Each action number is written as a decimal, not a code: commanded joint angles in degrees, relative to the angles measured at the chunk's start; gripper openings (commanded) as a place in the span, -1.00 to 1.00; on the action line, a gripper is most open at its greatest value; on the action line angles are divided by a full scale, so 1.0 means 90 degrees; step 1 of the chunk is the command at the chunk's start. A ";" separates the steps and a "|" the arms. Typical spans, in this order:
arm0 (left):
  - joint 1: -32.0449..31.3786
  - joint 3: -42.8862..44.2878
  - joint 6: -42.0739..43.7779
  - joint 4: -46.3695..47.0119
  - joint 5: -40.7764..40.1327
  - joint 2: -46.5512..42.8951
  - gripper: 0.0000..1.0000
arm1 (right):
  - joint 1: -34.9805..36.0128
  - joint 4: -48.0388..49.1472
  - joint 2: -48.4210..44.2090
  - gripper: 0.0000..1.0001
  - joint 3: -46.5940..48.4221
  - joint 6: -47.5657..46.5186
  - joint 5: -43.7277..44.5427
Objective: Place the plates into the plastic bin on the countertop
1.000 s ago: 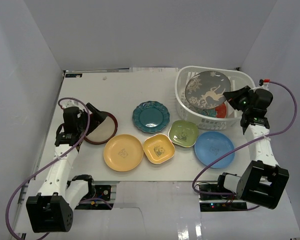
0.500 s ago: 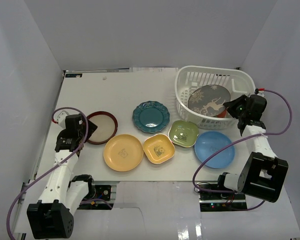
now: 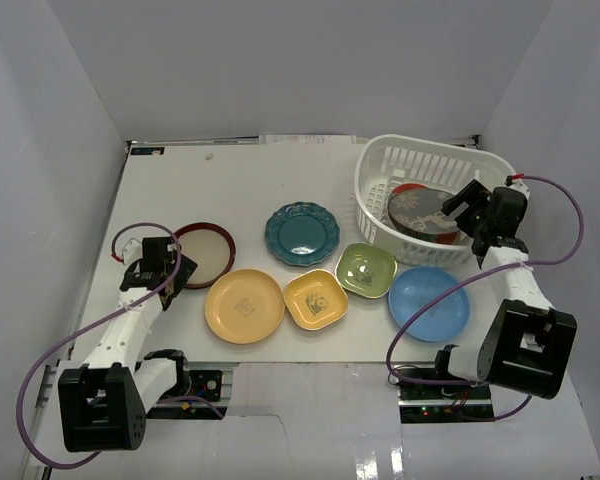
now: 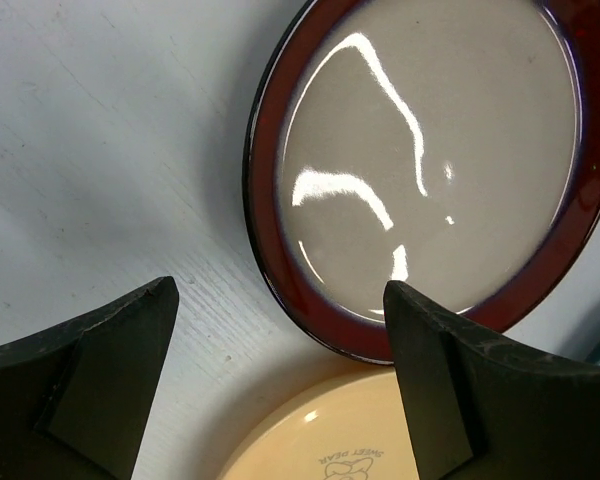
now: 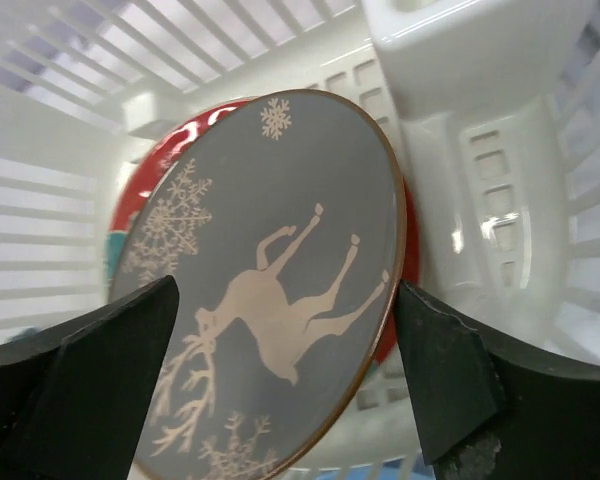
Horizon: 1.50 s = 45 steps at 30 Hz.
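Note:
The dark grey reindeer plate [image 3: 421, 212] [image 5: 270, 290] lies tilted in the white plastic bin [image 3: 420, 143] [image 5: 500, 180], on top of a red-patterned plate [image 3: 408, 189] [image 5: 145, 185]. My right gripper [image 3: 467, 208] [image 5: 285, 385] hangs open at the grey plate's right edge, holding nothing. On the countertop [image 3: 200, 190] lie several more plates: brown-rimmed cream [image 3: 208, 252] [image 4: 430, 150], teal [image 3: 302, 233], round yellow [image 3: 245, 306] [image 4: 330, 440], square yellow [image 3: 316, 298], green [image 3: 367, 268] and light blue [image 3: 429, 301]. My left gripper [image 3: 172, 266] [image 4: 280, 370] is open, low over the cream plate's near rim.
Pale grey walls close in the countertop on three sides. The bin's right wall stands close to my right wrist. A purple cable [image 3: 555, 250] loops beside the right arm, another [image 3: 130, 235] by the left arm.
My right gripper has opened and let go of the grey plate, which has settled lower in the bin. My left arm has come down and nearer, to the cream plate's near edge.

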 commanded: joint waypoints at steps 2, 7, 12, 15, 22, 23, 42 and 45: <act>0.0165 -0.0248 -0.0287 0.0355 -0.0003 0.0071 0.87 | 0.0904 -0.0485 0.0168 0.80 0.0961 -0.1124 0.2184; 0.0409 -0.0531 -0.0473 0.1125 0.0465 0.0412 0.80 | 0.1170 -0.0840 0.0637 0.80 0.1334 -0.1322 0.2121; 0.0478 -0.0542 -0.0659 0.1497 0.0583 0.0802 0.72 | 0.1268 -0.0936 0.0774 0.80 0.1343 -0.1390 0.2441; 0.0507 -0.0444 -0.0727 0.1547 0.0593 0.1115 0.67 | 0.1297 -0.0965 0.0804 0.80 0.1372 -0.1507 0.2569; 0.0537 -0.0493 -0.0854 0.1703 0.0573 0.1438 0.55 | 0.1473 -0.1365 0.1291 0.80 0.1597 -0.2034 0.2628; 0.0537 -0.0493 -0.0854 0.1723 0.0573 0.1448 0.54 | 0.1695 -0.1443 0.1360 0.80 0.1703 -0.2199 0.2918; 0.0888 -0.1156 -0.0747 0.2904 0.1199 0.1624 -0.52 | 0.3297 0.0049 -0.1801 0.89 0.0359 -0.0913 -0.0183; 0.0937 -0.1235 -0.0786 0.3002 0.1208 0.1692 -0.85 | 0.3942 0.0440 -0.2125 0.91 -0.0228 -0.0532 -0.0292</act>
